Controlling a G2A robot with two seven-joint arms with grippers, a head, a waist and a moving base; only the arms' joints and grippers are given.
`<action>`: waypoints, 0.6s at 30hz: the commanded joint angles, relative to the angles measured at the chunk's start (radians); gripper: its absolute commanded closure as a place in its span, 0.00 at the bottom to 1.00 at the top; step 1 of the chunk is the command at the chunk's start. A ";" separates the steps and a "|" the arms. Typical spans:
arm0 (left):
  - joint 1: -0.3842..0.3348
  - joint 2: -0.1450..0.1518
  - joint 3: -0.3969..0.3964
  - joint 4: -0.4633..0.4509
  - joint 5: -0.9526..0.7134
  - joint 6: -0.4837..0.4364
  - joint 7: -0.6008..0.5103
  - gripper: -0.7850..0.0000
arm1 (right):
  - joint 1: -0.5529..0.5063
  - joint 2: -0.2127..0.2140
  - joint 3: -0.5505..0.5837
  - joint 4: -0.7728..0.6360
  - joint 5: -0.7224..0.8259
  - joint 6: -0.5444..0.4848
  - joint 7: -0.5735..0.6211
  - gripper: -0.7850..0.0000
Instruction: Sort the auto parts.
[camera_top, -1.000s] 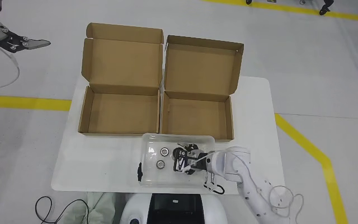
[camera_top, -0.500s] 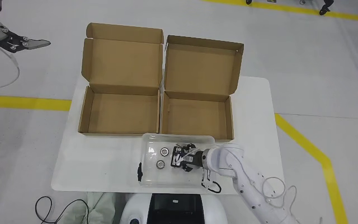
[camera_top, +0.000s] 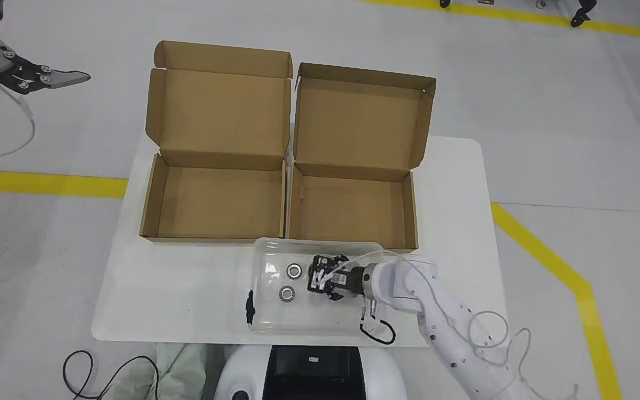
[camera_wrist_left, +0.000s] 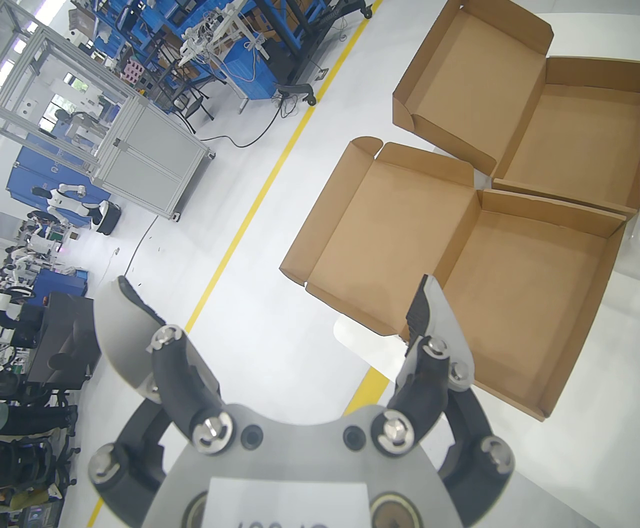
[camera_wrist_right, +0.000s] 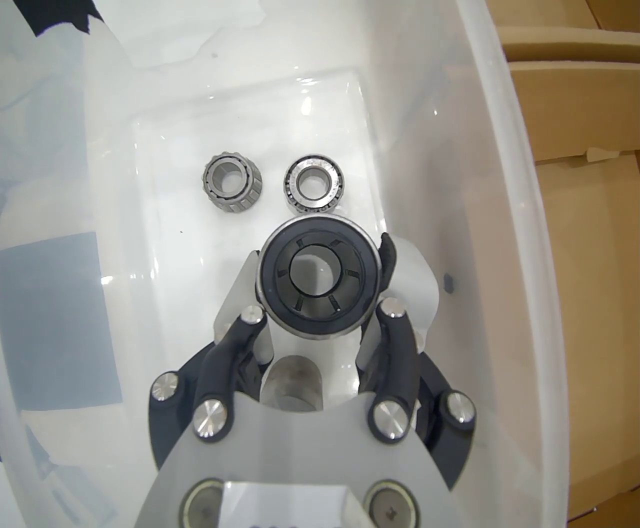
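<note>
My right pincer (camera_wrist_right: 319, 270) is clamped across the rim of the large bearing (camera_wrist_right: 360, 295), bore facing the wrist, inside the clear bin (camera_wrist_right: 500, 200). A small bearing (camera_wrist_right: 232, 190) and another small bearing (camera_wrist_right: 314, 186) lie just beyond its tips. The nearer cardboard box (camera_top: 355, 210) sits past the bin wall on the pincer's flank, so I'd lift first. My left pincer (camera_wrist_left: 274, 290) hangs with its fingers apart, well away from the bin.

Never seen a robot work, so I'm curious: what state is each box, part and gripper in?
Left box: open, empty.
Right box: open, empty.
Clear bin: holds the bearings.
Large bearing: clamped in right gripper.
Two small bearings: lying loose in bin.
Right gripper: shut on large bearing.
Left gripper: open, empty.
</note>
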 joint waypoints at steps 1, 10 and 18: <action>0.000 0.000 0.000 0.000 0.000 0.000 0.000 0.00 | -0.006 0.004 0.003 -0.025 -0.004 0.000 0.008 1.00; 0.000 0.000 0.000 0.000 0.000 0.000 0.000 0.00 | -0.068 0.025 0.059 -0.132 0.018 -0.002 -0.146 1.00; 0.000 0.000 0.000 0.000 0.000 0.000 0.000 0.00 | -0.083 0.031 0.077 -0.083 0.080 -0.006 -0.377 1.00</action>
